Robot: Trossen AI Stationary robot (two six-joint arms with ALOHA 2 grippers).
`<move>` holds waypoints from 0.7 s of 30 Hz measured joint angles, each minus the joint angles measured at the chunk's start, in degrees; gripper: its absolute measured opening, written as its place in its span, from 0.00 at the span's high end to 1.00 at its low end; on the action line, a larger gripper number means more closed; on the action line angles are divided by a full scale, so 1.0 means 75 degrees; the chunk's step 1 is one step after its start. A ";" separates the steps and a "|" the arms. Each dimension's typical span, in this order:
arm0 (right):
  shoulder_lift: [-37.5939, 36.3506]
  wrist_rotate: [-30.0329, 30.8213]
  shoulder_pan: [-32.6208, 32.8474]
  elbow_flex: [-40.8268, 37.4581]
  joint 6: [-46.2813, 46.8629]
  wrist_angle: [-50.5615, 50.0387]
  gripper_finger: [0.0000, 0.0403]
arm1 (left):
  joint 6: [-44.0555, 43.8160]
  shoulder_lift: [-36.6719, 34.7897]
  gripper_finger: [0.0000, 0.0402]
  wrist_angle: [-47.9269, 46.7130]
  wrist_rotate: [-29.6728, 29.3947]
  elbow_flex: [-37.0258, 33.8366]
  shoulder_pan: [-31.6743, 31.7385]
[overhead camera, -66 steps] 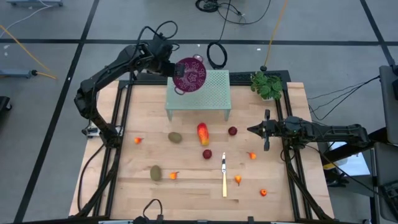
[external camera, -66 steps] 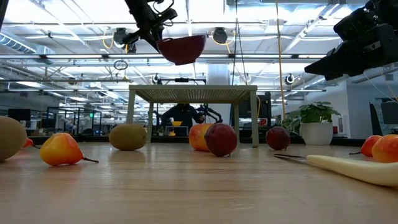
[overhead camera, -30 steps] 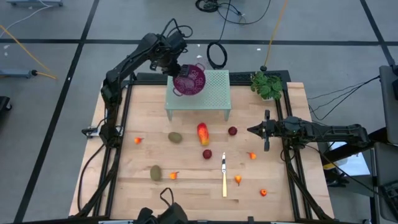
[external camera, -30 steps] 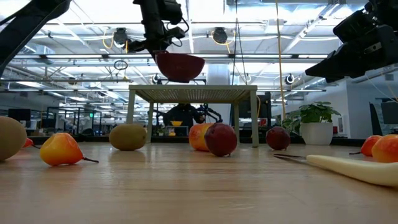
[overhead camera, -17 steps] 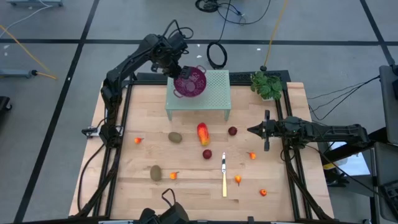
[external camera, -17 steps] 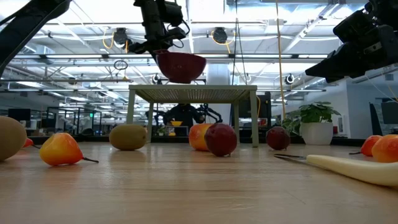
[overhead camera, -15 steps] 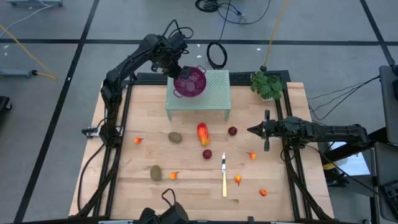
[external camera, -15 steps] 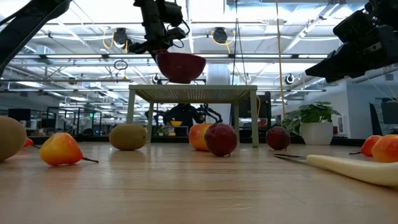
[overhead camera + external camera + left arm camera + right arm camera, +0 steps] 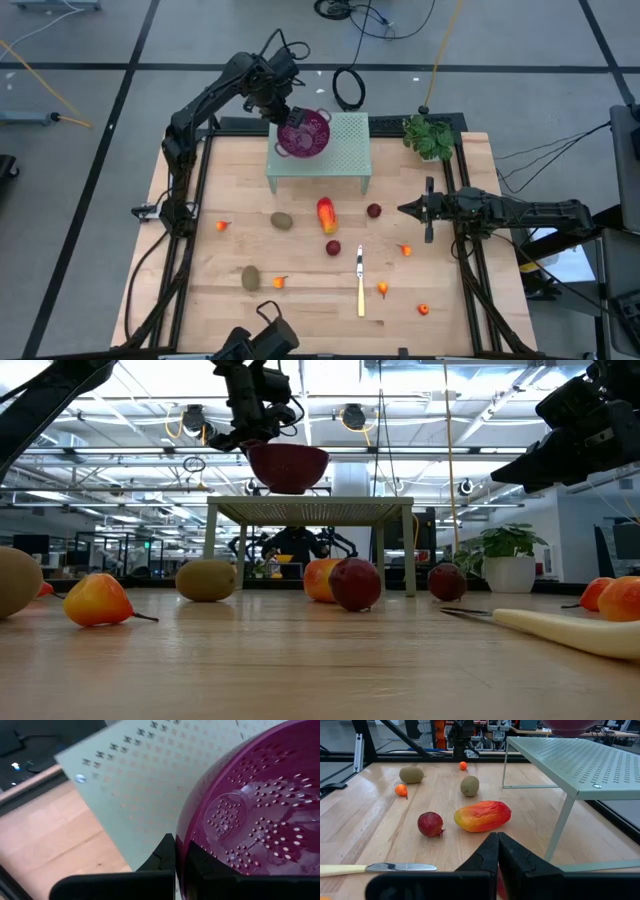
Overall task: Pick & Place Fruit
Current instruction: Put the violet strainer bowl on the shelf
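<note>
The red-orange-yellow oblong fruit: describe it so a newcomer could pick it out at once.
Start at the pale green perforated stand at the far end of the wooden table. Just in front of it, between its front legs, lies the red-orange-yellow oblong fruit. It is the largest and only elongated fruit, flanked by a brown-green oval and a dark red ball.

In the left wrist view the colander [image 9: 260, 815] is cut off by the picture's edges. In the low view the knife [image 9: 560, 628] runs off the right edge and one brown-green oval [image 9: 15, 580] off the left. In the right wrist view the second red ball [image 9: 501, 882] is mostly hidden behind the right claw [image 9: 498, 851].
</note>
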 joint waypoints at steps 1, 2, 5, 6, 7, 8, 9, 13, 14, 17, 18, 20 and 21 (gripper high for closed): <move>-0.0001 0.0000 0.0000 0.0000 0.0000 -0.0001 0.99 | 0.0001 0.0021 1.00 0.0007 0.0011 0.0000 0.0008; 0.0001 0.0000 -0.0002 0.0001 0.0000 -0.0007 0.99 | -0.0001 0.0051 1.00 0.0034 0.0050 0.0000 0.0016; 0.0001 0.0000 -0.0003 0.0001 0.0000 -0.0046 0.99 | 0.0036 0.0087 1.00 0.0078 0.0227 -0.0003 0.0069; -0.0002 0.0000 -0.0002 0.0000 0.0000 -0.0064 0.99 | 0.0046 0.0087 1.00 0.0116 0.0207 -0.0003 0.0082; 0.0001 0.0000 0.0000 0.0000 0.0000 -0.0086 0.99 | 0.0060 0.0087 1.00 0.0157 0.0200 -0.0003 0.0084; 0.0000 0.0000 -0.0002 0.0000 0.0000 -0.0107 0.99 | 0.0065 0.0084 1.00 0.0175 0.0202 -0.0003 0.0084; 0.0000 0.0000 -0.0001 0.0000 0.0000 -0.0117 0.99 | 0.0105 0.0084 1.00 0.0169 0.0199 -0.0003 0.0084; 0.0001 0.0000 0.0000 0.0000 0.0000 -0.0263 0.99 | 0.0334 0.0084 1.00 0.0158 0.0196 -0.0003 0.0084; 0.0001 0.0000 -0.0003 0.0000 0.0000 -0.0269 0.99 | 0.0368 0.0084 1.00 0.0164 0.0194 -0.0012 0.0084; 0.0001 0.0001 -0.0003 0.0000 -0.0001 -0.0272 0.99 | 0.0345 0.0084 1.00 0.0205 0.0181 -0.0243 0.0072; 0.0001 0.0000 0.0000 0.0000 0.0000 -0.0272 0.99 | 0.0354 0.0084 1.00 0.0205 0.0175 -0.0367 0.0072; 0.0001 0.0000 0.0000 0.0000 0.0000 -0.0272 0.99 | 0.0365 0.0084 1.00 0.0259 0.0192 -0.0633 0.0075; 0.0001 0.0000 0.0000 0.0000 0.0000 -0.0272 0.99 | 0.0361 0.0084 1.00 0.0305 0.0278 -0.0733 0.0075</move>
